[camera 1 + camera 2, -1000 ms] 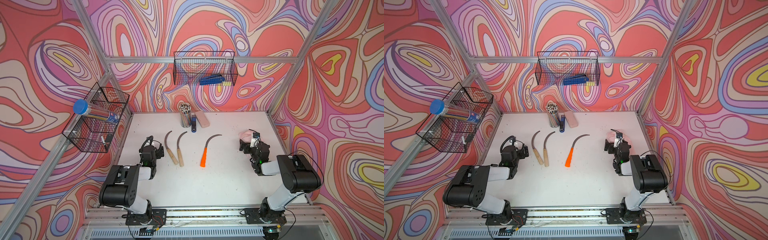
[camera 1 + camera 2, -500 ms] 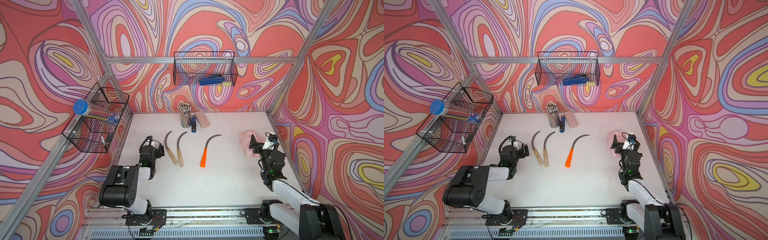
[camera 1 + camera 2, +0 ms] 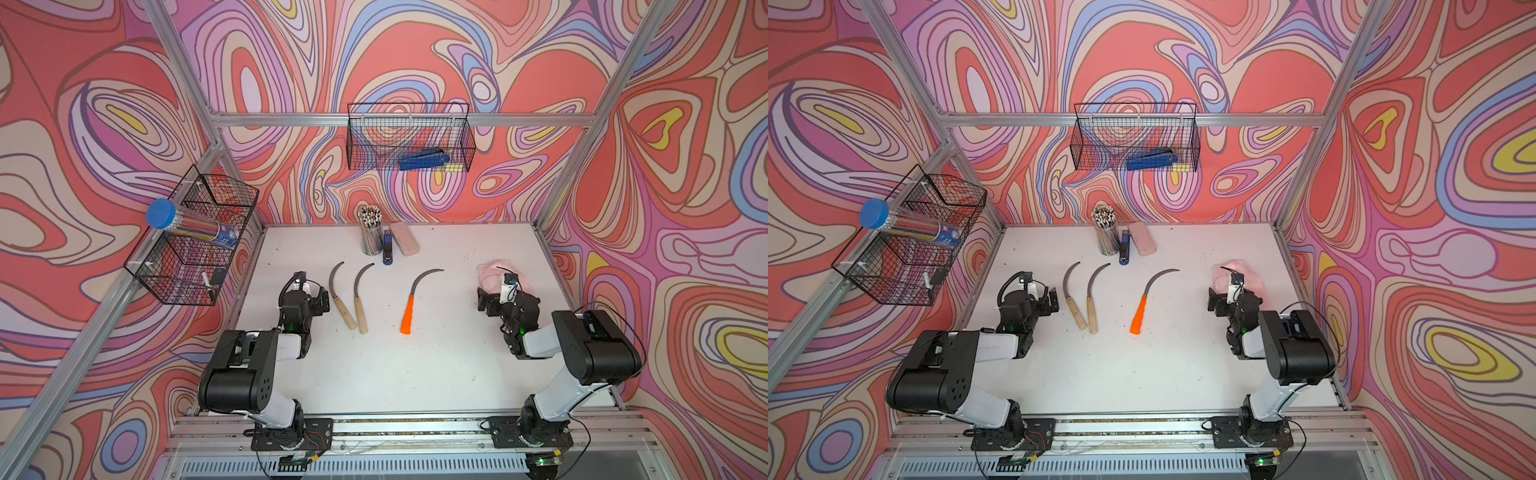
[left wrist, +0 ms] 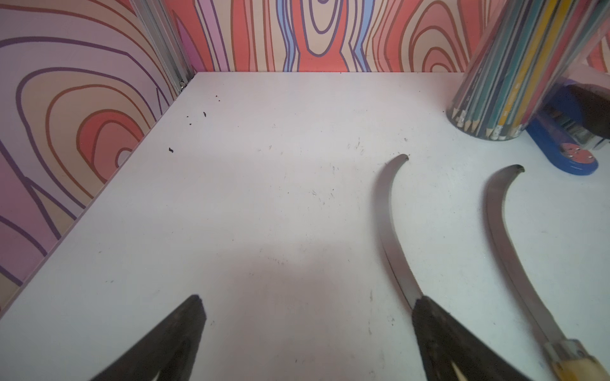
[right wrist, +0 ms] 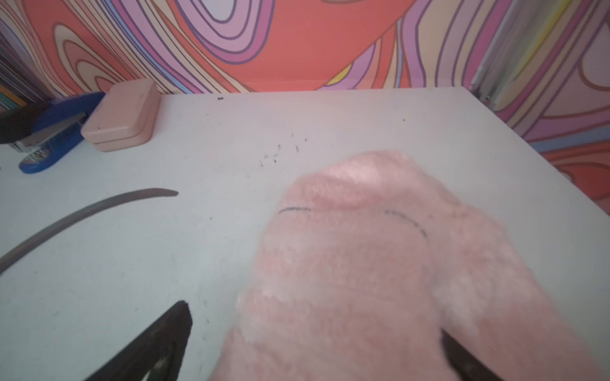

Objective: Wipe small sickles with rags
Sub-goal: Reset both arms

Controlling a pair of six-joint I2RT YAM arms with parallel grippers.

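Observation:
Three small sickles lie in the middle of the white table: two with wooden handles (image 3: pixel 343 301) (image 3: pixel 360 301) side by side, and one with an orange handle (image 3: pixel 409 307) to their right. My left gripper (image 3: pixel 311 291) (image 4: pixel 308 300) hovers just left of the leftmost sickle, open and empty. One of its fingers (image 4: pixel 439 330) overlaps the base of that blade (image 4: pixel 389 214). The pale-pink fuzzy rag (image 3: pixel 494 272) (image 5: pixel 363 264) lies bunched at the right. My right gripper (image 3: pixel 498 291) (image 5: pixel 313 320) stands open astride its near part.
At the back of the table stand a cup of pencils (image 3: pixel 371 237), a blue stapler (image 3: pixel 387 249) and a smooth pink case (image 3: pixel 404 243). Wire baskets hang on the back wall (image 3: pixel 409 141) and the left wall (image 3: pixel 195 241). The walls lie close on three sides.
The right arm swung out toward the right wall half a second ago and has come back; its gripper is again at the rag's near edge. The left arm has not moved.

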